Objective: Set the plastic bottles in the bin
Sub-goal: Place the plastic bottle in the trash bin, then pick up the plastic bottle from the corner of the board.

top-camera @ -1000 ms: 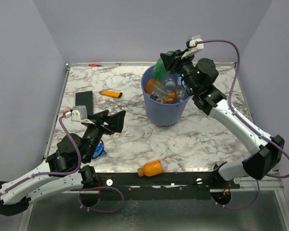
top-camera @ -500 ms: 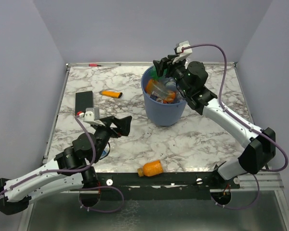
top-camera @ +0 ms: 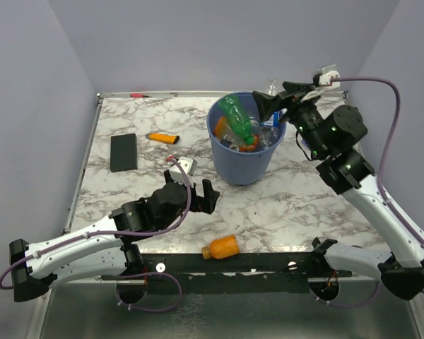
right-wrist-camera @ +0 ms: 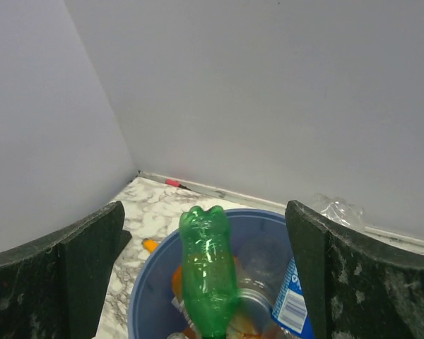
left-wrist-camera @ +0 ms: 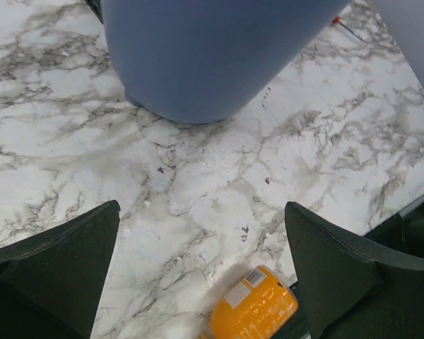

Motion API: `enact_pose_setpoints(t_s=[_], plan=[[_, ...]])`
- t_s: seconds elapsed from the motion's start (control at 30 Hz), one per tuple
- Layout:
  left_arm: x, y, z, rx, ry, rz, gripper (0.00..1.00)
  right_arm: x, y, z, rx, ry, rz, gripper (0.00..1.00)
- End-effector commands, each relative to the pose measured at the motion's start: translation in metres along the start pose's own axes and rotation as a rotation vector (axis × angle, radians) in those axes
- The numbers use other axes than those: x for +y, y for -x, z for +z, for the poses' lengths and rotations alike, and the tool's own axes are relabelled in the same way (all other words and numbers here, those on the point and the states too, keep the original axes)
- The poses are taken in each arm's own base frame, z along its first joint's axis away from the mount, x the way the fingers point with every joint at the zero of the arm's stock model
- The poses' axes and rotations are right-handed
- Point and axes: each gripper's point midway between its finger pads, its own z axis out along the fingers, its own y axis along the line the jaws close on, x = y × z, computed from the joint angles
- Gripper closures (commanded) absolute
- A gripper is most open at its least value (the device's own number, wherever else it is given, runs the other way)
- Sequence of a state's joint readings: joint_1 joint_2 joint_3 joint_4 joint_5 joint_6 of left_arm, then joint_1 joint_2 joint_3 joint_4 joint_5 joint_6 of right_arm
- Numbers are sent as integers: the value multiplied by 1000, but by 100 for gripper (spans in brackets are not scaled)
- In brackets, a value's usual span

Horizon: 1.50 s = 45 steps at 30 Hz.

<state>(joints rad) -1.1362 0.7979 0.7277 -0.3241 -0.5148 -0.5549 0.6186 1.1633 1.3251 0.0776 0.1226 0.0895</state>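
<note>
Blue bin [top-camera: 244, 166] beyond wide-spread left fingers [left-wrist-camera: 56, 261], orange bottle [left-wrist-camera: 254, 311] near; right fingers [right-wrist-camera: 63, 261] wide, facing green bottle [right-wrist-camera: 208, 275].

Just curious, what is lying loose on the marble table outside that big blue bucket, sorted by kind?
Small orange plastic bottle: 1
Orange marker: 1
Flat black rectangle: 1
Small red item at the back edge: 1
Total in view: 4
</note>
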Motion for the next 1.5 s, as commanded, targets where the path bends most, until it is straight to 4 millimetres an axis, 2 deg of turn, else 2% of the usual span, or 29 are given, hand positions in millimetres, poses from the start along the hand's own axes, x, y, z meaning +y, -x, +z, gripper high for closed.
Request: enact_pose_setpoints(t_s=[0.0, 0.07, 0.2, 0.3, 0.43, 0.57, 0.73, 0.83, 0.93, 1.1, 1.2, 1.37, 1.47], plan=[[-19, -18, -7, 131, -84, -14, 1, -8, -16, -43, 85, -31, 34, 0], [-24, -23, -10, 166, -110, -20, 1, -12, -13, -66, 79, -40, 48, 0], [-35, -39, -17, 262, -170, -17, 1, -18, -23, -97, 97, -55, 74, 0], [-42, -65, -22, 394, -212, 8, 1, -21, -37, -115, 126, -59, 79, 0], [-39, -105, -28, 530, -172, 140, 1, -26, -53, -131, 159, -79, 87, 0], [-43, -126, -25, 575, -157, 346, 1, -26, -56, -142, 153, -76, 105, 0], [-57, -146, -25, 615, -238, 569, 1, -24, -50, -150, 154, -66, 116, 0], [-66, -162, -27, 663, -317, 630, 1, -21, -50, -153, 167, -49, 118, 0], [-67, -180, -27, 720, -357, 666, 1, -20, -48, -156, 168, -45, 126, 0], [-57, -213, -20, 823, -358, 739, 1, -16, -34, -160, 141, -25, 143, 0], [-53, -221, -13, 841, -336, 770, 6, -15, -31, -161, 138, -20, 144, 0], [-58, -226, -1, 822, -341, 739, 19, -15, -34, -163, 145, -20, 156, 0], [-55, -229, 6, 828, -310, 710, 41, -14, -33, -164, 140, -16, 159, 0]])
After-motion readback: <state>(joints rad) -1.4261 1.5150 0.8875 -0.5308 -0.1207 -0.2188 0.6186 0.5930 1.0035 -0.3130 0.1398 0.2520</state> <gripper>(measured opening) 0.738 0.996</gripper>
